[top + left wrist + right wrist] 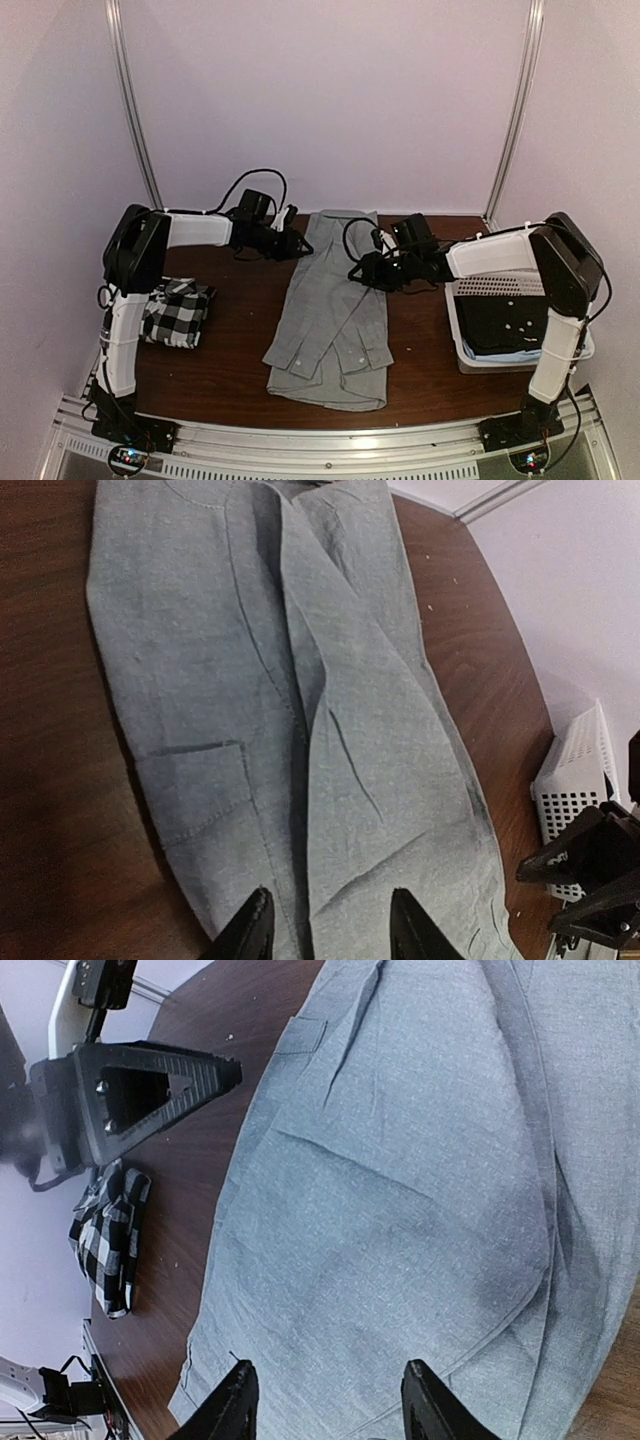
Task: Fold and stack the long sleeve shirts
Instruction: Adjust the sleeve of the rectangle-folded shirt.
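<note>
The plain grey long sleeve shirt [330,315] lies lengthwise down the middle of the table, sleeves folded in over its body, cuffs toward the near edge. The black-and-white checked shirt [178,313] rests folded small at the left. My left gripper [290,243] hovers at the grey shirt's far left edge. In the left wrist view it [330,925] is open over the cloth [300,710], nothing between its fingers. My right gripper [362,270] sits at the shirt's right edge, also open [330,1385] above the grey fabric [400,1180].
A white perforated basket [460,330] holding dark clothing stands at the right, beside the right arm. Brown tabletop [240,340] shows between the two shirts. White walls close in the back and sides. The checked shirt [105,1235] and the left gripper [130,1095] show in the right wrist view.
</note>
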